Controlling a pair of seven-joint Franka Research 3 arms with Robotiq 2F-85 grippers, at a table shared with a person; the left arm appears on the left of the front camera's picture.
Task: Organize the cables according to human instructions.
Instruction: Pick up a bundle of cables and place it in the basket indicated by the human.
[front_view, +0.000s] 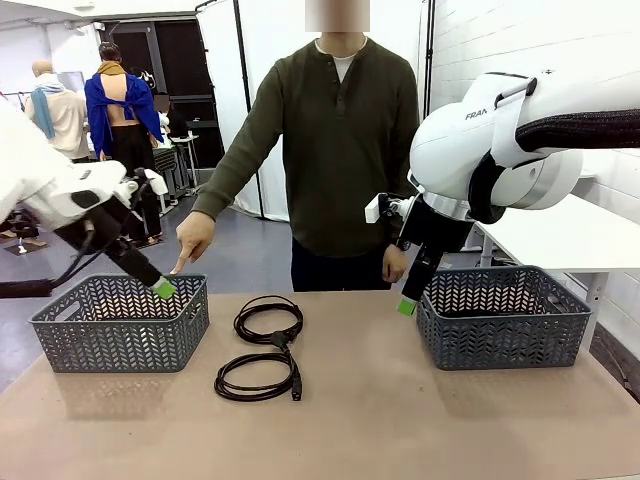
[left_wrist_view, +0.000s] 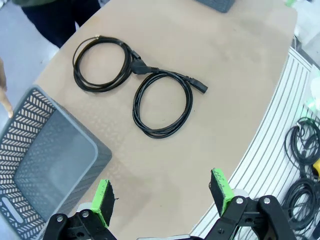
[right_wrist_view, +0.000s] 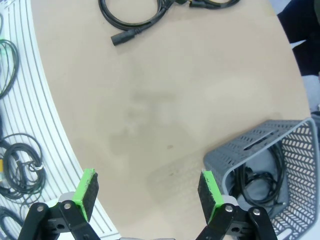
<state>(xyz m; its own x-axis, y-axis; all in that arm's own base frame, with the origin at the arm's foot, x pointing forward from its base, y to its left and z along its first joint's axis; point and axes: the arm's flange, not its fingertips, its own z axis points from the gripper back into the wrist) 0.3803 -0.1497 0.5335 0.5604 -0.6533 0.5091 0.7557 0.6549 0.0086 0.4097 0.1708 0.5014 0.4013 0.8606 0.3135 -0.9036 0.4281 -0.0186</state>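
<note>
— Coils, two on the table between the baskets, the near one just beside the far one, plugs meeting in the middle.

— And the person?

— Standing at the far side, one hand out, index finger aimed down at the left basket's far rim.

— Grippers?

— Left gripper hangs by that basket's right end. From the front you get one green pad. Its wrist camera settles it: left gripper spread wide, nothing between the pads, bare table beneath, both coils ahead.

— Right side?

— Right gripper hangs just beside the right basket's left wall. Wrist camera again: jaws gaping on the right gripper, holding nothing.

— Anything the front camera hides?

— Yes. From the front the right basket's mesh wall gives nothing away. The right wrist looks down into the right basket and there's a third coil lying on its floor. The left basket, seen from the left wrist, shows bare grey bottom.

— Off the table?

— More cords lie down past the table's edge.
</note>
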